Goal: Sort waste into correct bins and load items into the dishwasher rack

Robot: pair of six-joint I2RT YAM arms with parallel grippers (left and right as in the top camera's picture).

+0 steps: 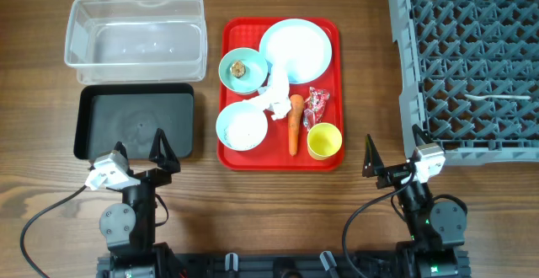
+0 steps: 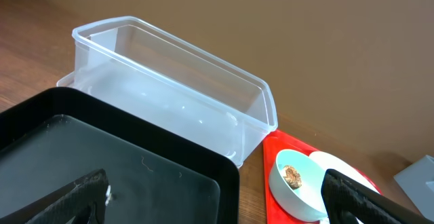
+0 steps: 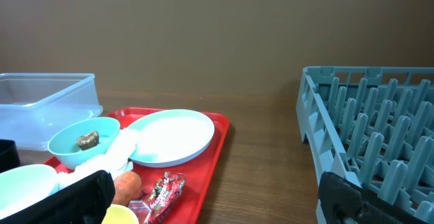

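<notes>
On the red tray (image 1: pixel 324 29) lie a pale-blue plate (image 1: pixel 295 49), a bowl (image 1: pixel 242 69) with a brown lump (image 2: pixel 293 176), a bowl of rice (image 1: pixel 242 126), tissue (image 1: pixel 274 99), a carrot (image 1: pixel 294 125), a wrapper (image 3: pixel 163 187) and a yellow cup (image 1: pixel 324 141). The clear tub (image 1: pixel 135 38) and black tray (image 1: pixel 135 122) sit left of it, both empty. The grey rack (image 1: pixel 472 59) is at the right. My left gripper (image 1: pixel 139 147) hangs open over the black tray's near edge. My right gripper (image 1: pixel 394 147) is open between the cup and the rack's corner, holding nothing.
A white utensil (image 1: pixel 497 98) lies in the rack. Bare wooden table (image 1: pixel 370 67) runs between the red tray and the rack, and along the front by both arm bases.
</notes>
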